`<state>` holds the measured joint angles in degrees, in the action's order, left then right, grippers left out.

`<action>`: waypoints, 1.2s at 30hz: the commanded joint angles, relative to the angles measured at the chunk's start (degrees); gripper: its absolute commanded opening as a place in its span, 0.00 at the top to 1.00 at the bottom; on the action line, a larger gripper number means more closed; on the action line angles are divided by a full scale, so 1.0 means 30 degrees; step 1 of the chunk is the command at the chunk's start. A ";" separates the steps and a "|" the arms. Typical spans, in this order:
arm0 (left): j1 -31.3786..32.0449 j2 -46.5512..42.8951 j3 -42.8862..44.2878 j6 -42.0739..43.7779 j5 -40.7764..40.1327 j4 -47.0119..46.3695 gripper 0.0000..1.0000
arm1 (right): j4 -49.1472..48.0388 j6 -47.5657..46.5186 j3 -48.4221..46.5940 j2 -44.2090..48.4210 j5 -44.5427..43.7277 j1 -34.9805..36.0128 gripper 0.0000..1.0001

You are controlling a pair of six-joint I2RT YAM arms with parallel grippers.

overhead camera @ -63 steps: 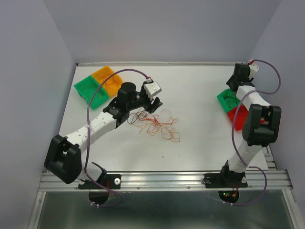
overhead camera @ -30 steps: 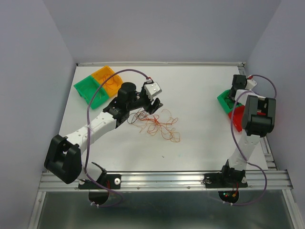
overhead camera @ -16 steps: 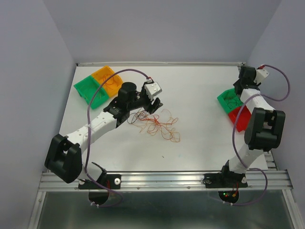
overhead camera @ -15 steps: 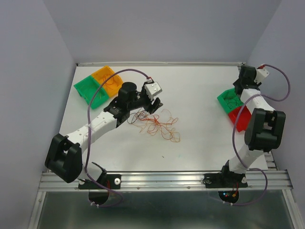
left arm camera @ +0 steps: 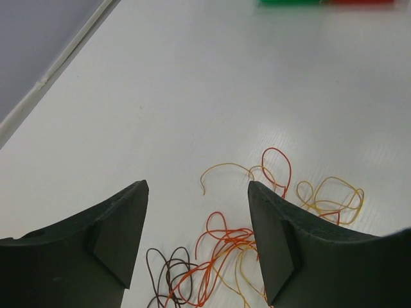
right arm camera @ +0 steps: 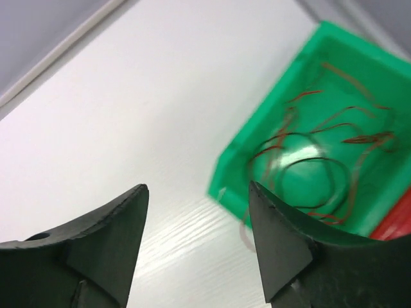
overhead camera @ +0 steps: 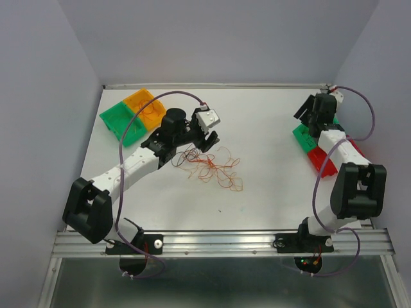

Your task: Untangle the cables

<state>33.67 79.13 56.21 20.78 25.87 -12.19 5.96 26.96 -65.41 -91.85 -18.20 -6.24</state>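
Spanning the overhead view, the white table (overhead camera: 270,186) carried everything. The left arm (overhead camera: 131,168) reached to mid-frame, and the right arm (overhead camera: 337,144) folded toward the upper right. Bins sat in pairs: the left green bin (overhead camera: 119,122) and orange bin (overhead camera: 142,102) at upper left, and the right green bin (overhead camera: 300,135), holding thin wires, with a red bin (overhead camera: 321,159) at right. The left fingers (left arm camera: 115,237) stood spread just above the tangled orange, yellow and brown cables (overhead camera: 209,165) lying loose at centre. The right fingers (right arm camera: 103,237), also spread and empty, hung near the right green bin.
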 commanded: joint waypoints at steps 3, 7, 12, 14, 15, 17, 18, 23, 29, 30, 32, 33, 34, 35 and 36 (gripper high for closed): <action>-0.0032 0.1129 0.2328 0.2093 0.1189 0.2067 0.22 | -0.4149 -0.2041 0.4153 0.3686 0.8579 0.3211 0.28; -0.0032 0.1542 0.2388 0.3063 0.0933 0.2655 0.21 | -0.5994 -0.2424 0.6447 0.4485 0.9729 0.6495 0.27; -0.0061 0.1601 0.2242 0.3270 0.0313 0.2451 0.21 | -0.6847 -0.2571 0.7475 0.3315 0.7767 1.0509 0.25; -0.0061 0.1572 0.2154 0.3416 0.0458 0.2305 0.21 | -0.6907 -0.2513 0.7913 0.3167 0.6805 1.1072 0.28; -0.0061 0.1543 0.2009 0.3562 0.0546 0.2275 0.21 | -0.6936 -0.2541 0.8148 0.3225 0.6479 1.1393 0.29; -0.0061 0.1630 0.1949 0.3768 0.0956 0.2245 0.21 | -0.6937 -0.2600 0.8732 0.3516 0.6154 1.2039 0.31; -0.0061 0.1775 0.1891 0.4058 0.1103 0.2274 0.21 | -0.6937 -0.2600 0.8968 0.3721 0.5573 1.2360 0.32; -0.0061 0.2799 0.1977 0.4617 0.1864 0.2275 0.23 | -0.7317 -0.2164 1.0607 0.4863 0.5334 1.2744 0.32; 0.0114 0.4030 0.2416 0.4764 0.2744 0.2596 0.24 | -0.7347 -0.1168 1.1839 0.6124 0.5743 1.3417 0.37; 0.0201 0.4148 0.2475 0.4793 0.2774 0.2655 0.24 | -0.7318 -0.0962 1.2015 0.6329 0.5627 1.3505 0.37; 0.0319 0.4412 0.2592 0.4881 0.2774 0.2830 0.24 | -0.6938 -0.0784 1.2338 0.6594 0.5567 1.3914 0.37; 0.0377 0.4587 0.2622 0.4911 0.2745 0.2889 0.24 | -0.6821 -0.0755 1.2368 0.6652 0.5480 1.4090 0.37; 0.0494 0.4647 0.2680 0.4940 0.2774 0.2977 0.24 | -0.6529 -0.0696 1.2398 0.6682 0.5334 1.4527 0.37; 0.0524 0.4706 0.2681 0.4940 0.2774 0.3007 0.24 | -0.6439 -0.0609 1.2456 0.6682 0.5159 1.4705 0.38; 0.0583 0.4706 0.2710 0.4969 0.2774 0.3036 0.24 | -0.6351 -0.0608 1.2428 0.6653 0.5128 1.4881 0.38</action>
<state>34.54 93.93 61.25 34.59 32.34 -2.98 -12.38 23.83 -29.28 -72.90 -1.10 36.07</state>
